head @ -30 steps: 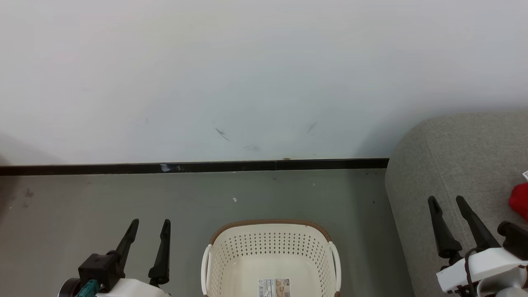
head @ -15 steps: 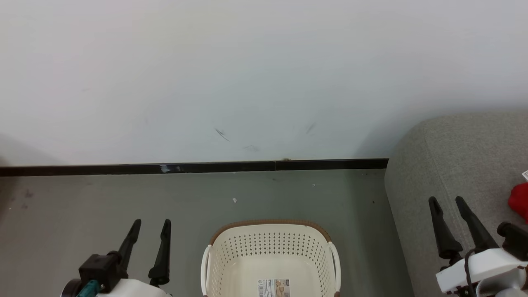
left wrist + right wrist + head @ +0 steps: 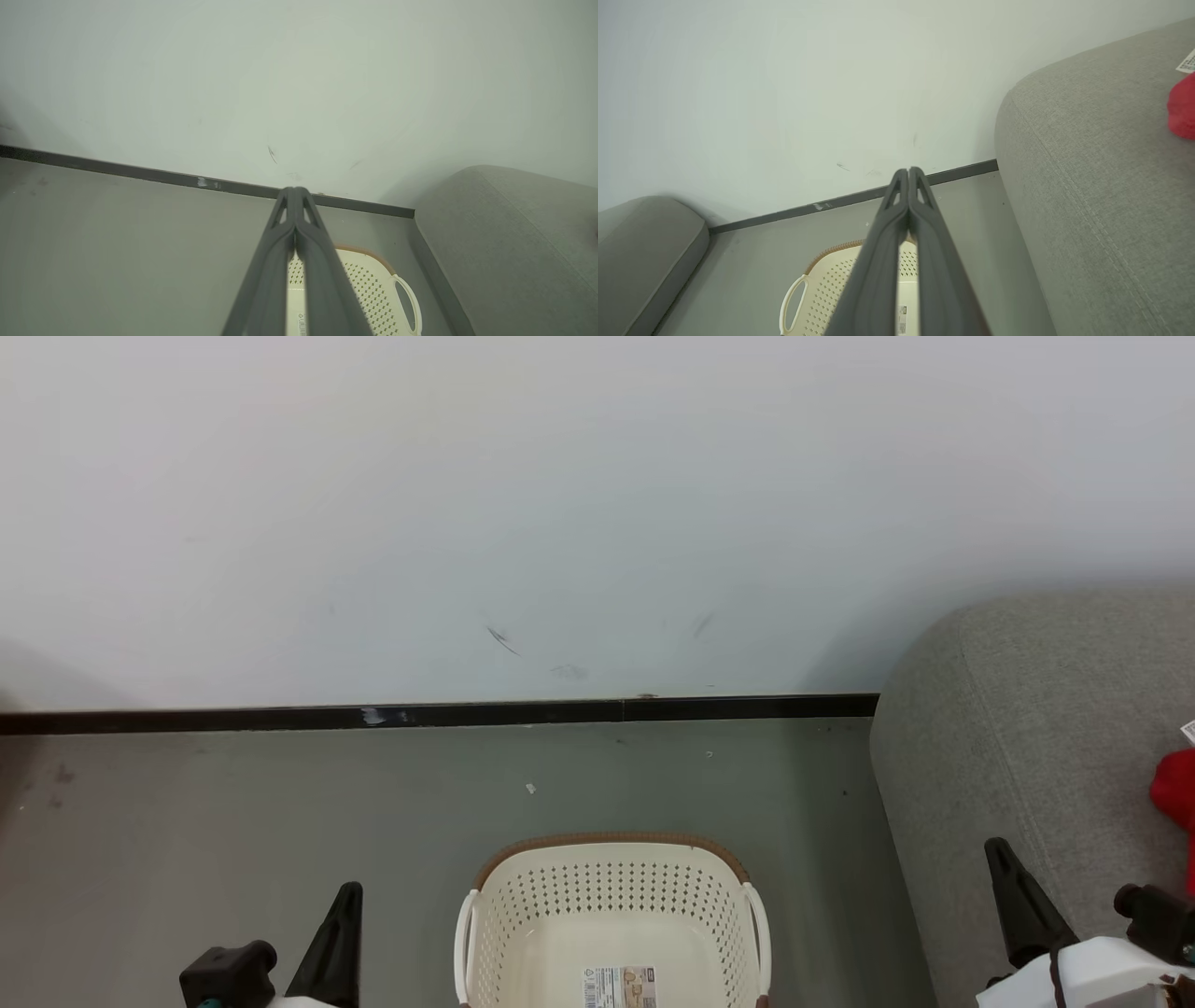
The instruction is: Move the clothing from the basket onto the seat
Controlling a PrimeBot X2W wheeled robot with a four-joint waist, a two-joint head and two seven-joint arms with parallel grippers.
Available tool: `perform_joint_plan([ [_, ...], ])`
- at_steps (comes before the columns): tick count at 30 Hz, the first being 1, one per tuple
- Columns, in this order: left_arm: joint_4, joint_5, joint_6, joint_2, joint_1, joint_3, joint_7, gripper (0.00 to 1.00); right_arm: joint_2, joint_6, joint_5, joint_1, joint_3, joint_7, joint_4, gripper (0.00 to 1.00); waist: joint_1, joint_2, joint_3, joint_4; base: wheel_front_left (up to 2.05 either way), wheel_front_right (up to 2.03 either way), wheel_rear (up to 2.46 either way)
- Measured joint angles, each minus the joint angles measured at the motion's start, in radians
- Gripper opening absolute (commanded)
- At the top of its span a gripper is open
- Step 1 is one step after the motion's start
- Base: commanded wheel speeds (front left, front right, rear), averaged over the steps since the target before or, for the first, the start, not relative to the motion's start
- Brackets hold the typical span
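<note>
**Left gripper** [image 3: 294,189]: the two fingers are pressed together along their length, tips touching, with nothing between them.

**Right gripper** [image 3: 908,169]: same condition. The fingers are closed tip to tip on nothing.

Both grippers hang above the grey floor [image 3: 233,803]. They point toward the white wall [image 3: 560,523] and its black skirting [image 3: 467,714].

**Basket** [image 3: 611,845]: stands upright on the floor between the two grippers, to the right of the left fingers and to the left of the right fingers, apart from both. In each wrist view it lies below and behind the closed fingers. Its perforated walls and bottom show bare, apart from a printed label [image 3: 621,987] on the bottom.

**Seat** [image 3: 1027,709]: just beside the right fingers, on their right, and well apart from the left fingers, beyond the basket. In the head view the right fingers overlap its rounded edge. I cannot tell whether they touch it.

**Clothing** [image 3: 1174,793]: a red bundle lies on the seat, to the right of the right fingers and apart from them. It is cut off by the picture edge. A small white tag [image 3: 1188,733] lies on the seat just beyond the bundle.

**Second grey cushion** [image 3: 644,242]: sits to the left of the right fingers in the right wrist view, past the basket.
</note>
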Motion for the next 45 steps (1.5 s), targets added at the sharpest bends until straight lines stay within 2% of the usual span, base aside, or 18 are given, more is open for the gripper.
perform_joint_plan([
  [11,0.0,-0.129,-0.019,-0.009,0.0,0.041,0.036,0.0,0.011,0.0,0.155,-0.01,-0.012,0.05,0.006,0.0,0.0008,0.0,0.003,-0.007,0.0,0.0,0.0],
  [20,0.0,-0.227,-0.036,-0.023,-0.001,0.074,0.071,0.0,0.02,0.0,0.263,-0.014,-0.029,0.086,0.008,0.0,0.0066,0.0,0.002,-0.013,0.0,0.0,0.0],
  [27,-0.001,-0.306,-0.049,-0.027,-0.003,0.099,0.097,0.0,0.025,0.0,0.347,-0.016,-0.04,0.111,0.012,0.0,0.0086,0.0,0.001,-0.017,0.0,0.0,0.0],
  [34,0.0,-0.384,-0.059,-0.032,-0.005,0.126,0.123,0.0,0.03,0.0,0.432,-0.035,-0.048,0.136,0.016,0.0,0.0087,0.0,0.002,-0.02,0.0,0.0,0.0],
  [45,-0.001,-0.506,-0.08,-0.039,-0.011,0.164,0.159,0.0,0.042,0.0,0.569,-0.036,-0.067,0.174,0.021,0.0,0.0041,0.0,0.008,-0.025,0.0,0.0,0.0],
])
